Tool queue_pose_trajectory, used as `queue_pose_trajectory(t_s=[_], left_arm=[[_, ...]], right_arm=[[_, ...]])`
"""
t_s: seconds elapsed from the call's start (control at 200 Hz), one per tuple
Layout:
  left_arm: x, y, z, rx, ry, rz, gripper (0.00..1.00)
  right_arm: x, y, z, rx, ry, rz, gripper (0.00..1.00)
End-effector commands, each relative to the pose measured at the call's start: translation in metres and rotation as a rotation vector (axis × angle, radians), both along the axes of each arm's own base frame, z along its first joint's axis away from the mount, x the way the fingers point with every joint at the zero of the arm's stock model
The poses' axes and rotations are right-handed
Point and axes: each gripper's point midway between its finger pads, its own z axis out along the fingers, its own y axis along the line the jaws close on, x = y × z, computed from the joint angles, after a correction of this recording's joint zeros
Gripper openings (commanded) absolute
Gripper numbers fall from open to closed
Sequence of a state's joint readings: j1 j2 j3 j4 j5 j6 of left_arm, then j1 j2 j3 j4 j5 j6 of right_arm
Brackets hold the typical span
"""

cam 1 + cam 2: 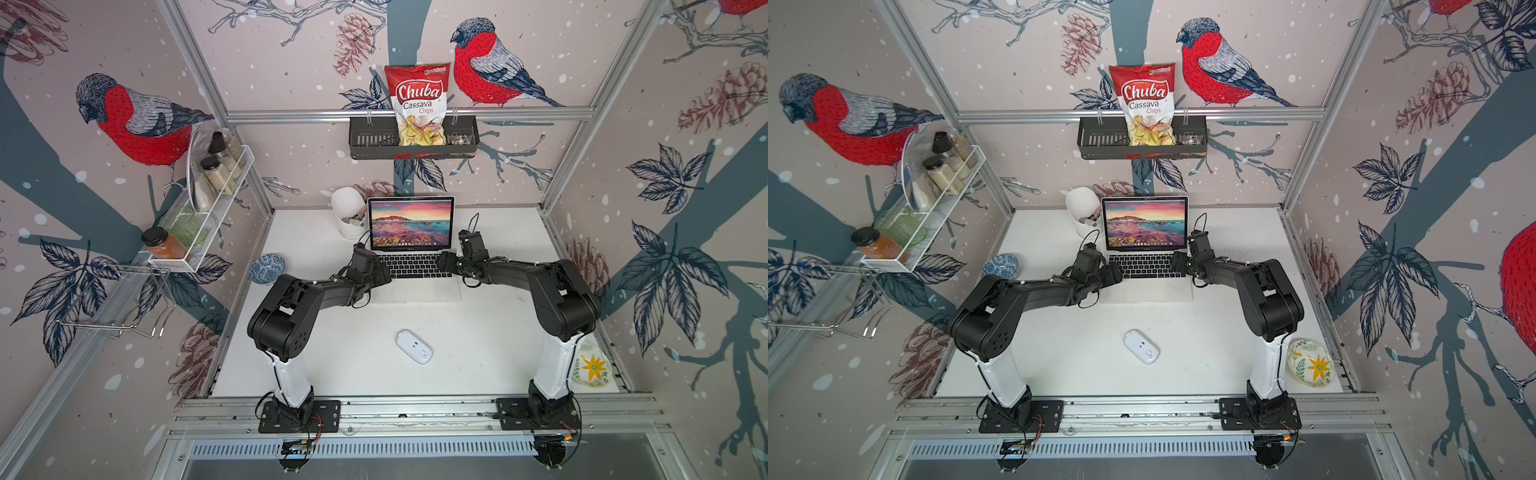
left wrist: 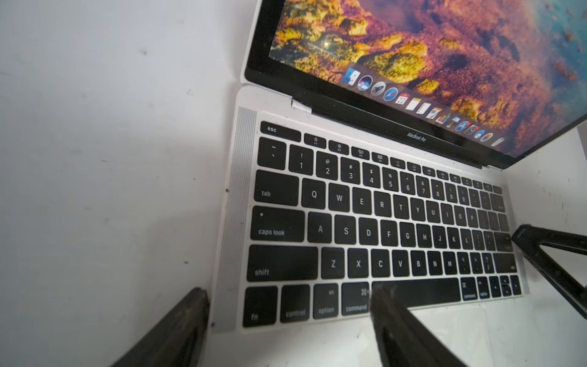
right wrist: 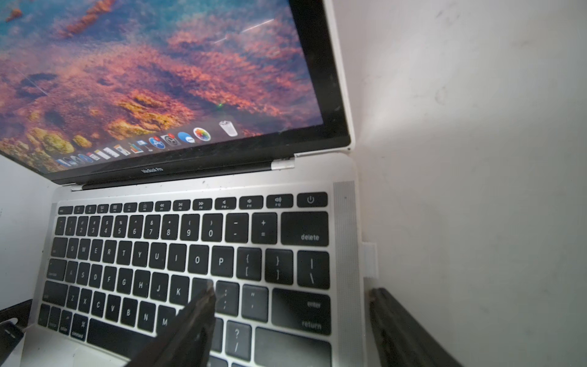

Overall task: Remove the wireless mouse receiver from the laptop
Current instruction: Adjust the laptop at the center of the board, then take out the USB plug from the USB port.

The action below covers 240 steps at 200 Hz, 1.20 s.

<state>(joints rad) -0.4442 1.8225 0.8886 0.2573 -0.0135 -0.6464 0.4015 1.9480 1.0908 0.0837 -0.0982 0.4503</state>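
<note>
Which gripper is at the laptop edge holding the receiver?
The right gripper: a white receiver juts from the laptop there; the left gripper's side shows none.

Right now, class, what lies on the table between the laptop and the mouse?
Nothing: in both top views the stretch of table between the laptop and the mouse is bare.

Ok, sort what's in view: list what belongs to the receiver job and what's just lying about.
Job:
laptop
white receiver in its side
wireless mouse
left end effector
right end effector

Lying about:
blue bowl
white cup
chips bag
flower plate
spice rack
</note>
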Motion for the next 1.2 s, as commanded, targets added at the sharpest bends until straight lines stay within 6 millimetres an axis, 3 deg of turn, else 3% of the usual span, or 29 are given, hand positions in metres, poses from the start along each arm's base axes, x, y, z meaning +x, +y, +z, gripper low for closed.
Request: queue_pose_trajectory(t_s=[0.0, 0.18, 0.295, 0.44, 0.56, 0.715, 0.875, 1.071, 1.101, 1.196], left_arm=[[-0.004, 0.011, -0.005, 0.070, 0.019, 0.019, 0.85], [0.002, 0.021, 0.014, 0.115, -0.041, 0.049, 0.86], [0.004, 0.031, 0.032, 0.146, -0.080, 0.085, 0.87], [0.000, 0.043, 0.057, 0.181, -0.096, 0.131, 0.87], [-0.007, 0.047, 0.068, 0.186, -0.080, 0.141, 0.88], [-0.018, 0.046, 0.071, 0.161, -0.039, 0.132, 0.88], [-0.024, 0.044, 0.063, 0.146, 0.034, 0.136, 0.88], [-0.027, 0.038, 0.039, 0.140, 0.118, 0.128, 0.89], [-0.019, 0.033, 0.046, 0.123, 0.106, 0.126, 0.89], [-0.018, 0.027, 0.035, 0.114, 0.143, 0.117, 0.88]], right_arm=[[-0.049, -0.030, -0.040, -0.141, 0.233, -0.041, 0.79], [-0.048, -0.048, -0.022, -0.201, 0.201, -0.067, 0.80], [-0.030, -0.059, 0.015, -0.240, 0.127, -0.036, 0.80], [0.000, -0.075, 0.074, -0.377, 0.019, 0.161, 0.77], [0.019, -0.097, 0.097, -0.573, -0.101, 0.351, 0.77], [0.012, -0.093, 0.086, -0.790, -0.201, 0.746, 0.77], [0.010, -0.086, 0.063, -0.874, -0.179, 1.030, 0.76], [0.022, -0.080, 0.025, -0.908, -0.091, 1.225, 0.74], [0.026, -0.078, 0.021, -0.906, -0.090, 1.243, 0.74], [0.033, -0.070, 0.008, -0.900, -0.091, 1.295, 0.72]])
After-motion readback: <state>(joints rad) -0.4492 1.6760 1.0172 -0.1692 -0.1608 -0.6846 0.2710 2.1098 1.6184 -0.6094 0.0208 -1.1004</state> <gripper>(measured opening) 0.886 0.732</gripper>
